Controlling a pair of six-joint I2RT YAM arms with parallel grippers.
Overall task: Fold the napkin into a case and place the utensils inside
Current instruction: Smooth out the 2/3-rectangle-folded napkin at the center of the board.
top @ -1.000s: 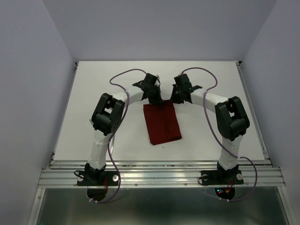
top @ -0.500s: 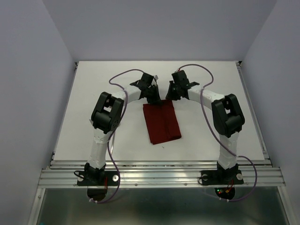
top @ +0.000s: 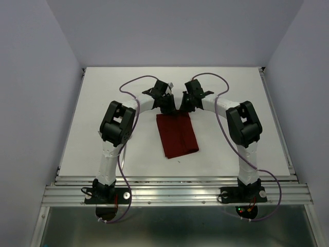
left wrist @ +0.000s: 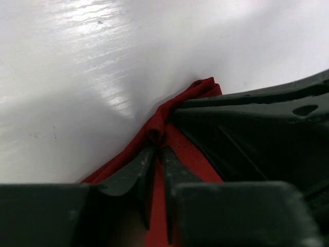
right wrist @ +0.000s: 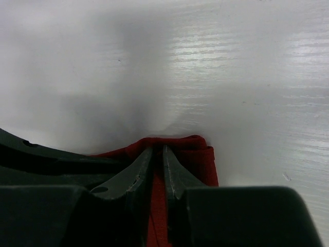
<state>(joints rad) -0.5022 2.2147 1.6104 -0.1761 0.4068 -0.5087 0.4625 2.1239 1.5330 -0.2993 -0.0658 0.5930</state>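
Napkin (top: 178,136) first: lying flat around the middle of the white table (top: 87,134), folded into a dark red rectangle, longer than wide. Turned a bit too, with the near end swung toward the right arm's side. Seems to have a crease running down its length, slightly right of centre. That's going by the top view.

Now for the left gripper (top: 169,109): parked right at the cloth's far edge, near the middle. Checked the left wrist view and found the fingers (left wrist: 128,176) drawn close, with only a thin slit between. Red cloth in that slit, plus a small rolled pucker of the edge standing up right at the tips. Can't tell whether clamped on that pucker or just resting against it, honestly.

Pretty much the same with the right gripper (top: 183,107): down on the far edge as well, nearer the right corner, just beside the other one. Almost nose to nose from above. Going by the right wrist view, fingers (right wrist: 128,177) again nearly together. A narrow strip of red in the gap, and the cloth humped up a little around the tips. Can't say whether pinching or merely pressing down there either.

Otherwise just purple cables (top: 134,81) looping off each wrist over the far half of the table, and pale walls all round.
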